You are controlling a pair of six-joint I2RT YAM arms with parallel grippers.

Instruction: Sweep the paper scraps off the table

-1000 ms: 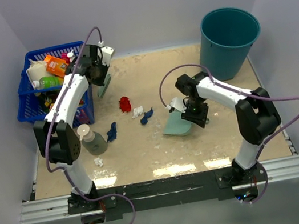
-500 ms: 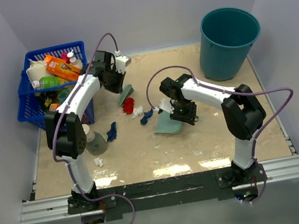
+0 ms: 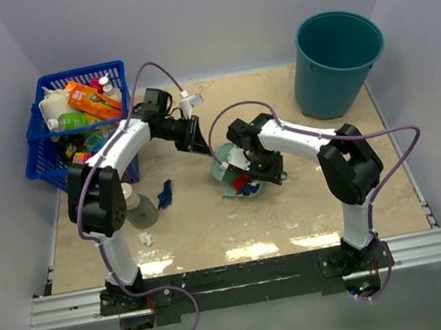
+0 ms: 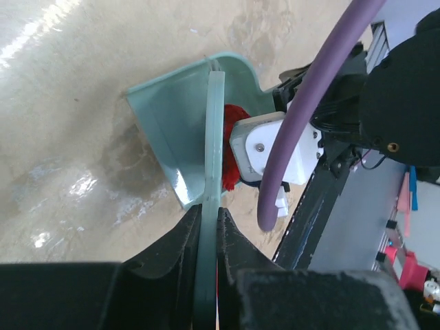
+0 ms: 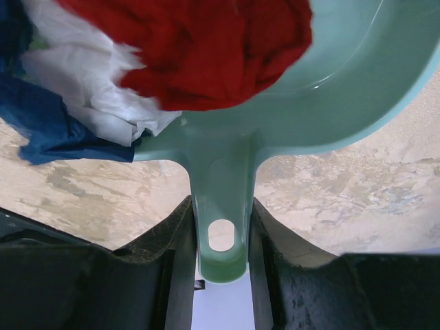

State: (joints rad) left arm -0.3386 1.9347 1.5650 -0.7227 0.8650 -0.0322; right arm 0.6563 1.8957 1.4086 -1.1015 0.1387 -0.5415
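Observation:
My left gripper [image 3: 196,138] is shut on the teal hand brush [image 4: 214,130], whose head reaches down to the teal dustpan [image 3: 234,186]. My right gripper [image 3: 259,168] is shut on the dustpan handle [image 5: 221,234]. In the pan [image 5: 330,89] lie a red scrap [image 5: 206,48], a white scrap [image 5: 89,89] and a navy scrap [image 5: 55,130]. A navy scrap [image 3: 164,194] and a small white scrap [image 3: 145,239] lie on the beige table [image 3: 337,196], left of the pan.
A blue basket [image 3: 40,158] full of bottles stands at the far left. A teal bucket [image 3: 338,59] stands at the far right corner. A grey-capped bottle [image 3: 135,206] stands by the left arm, next to the navy scrap.
My left gripper swept the brush right from beside the basket to the dustpan. The red, white and one navy scrap now lie in the pan. My right gripper slid the dustpan left.

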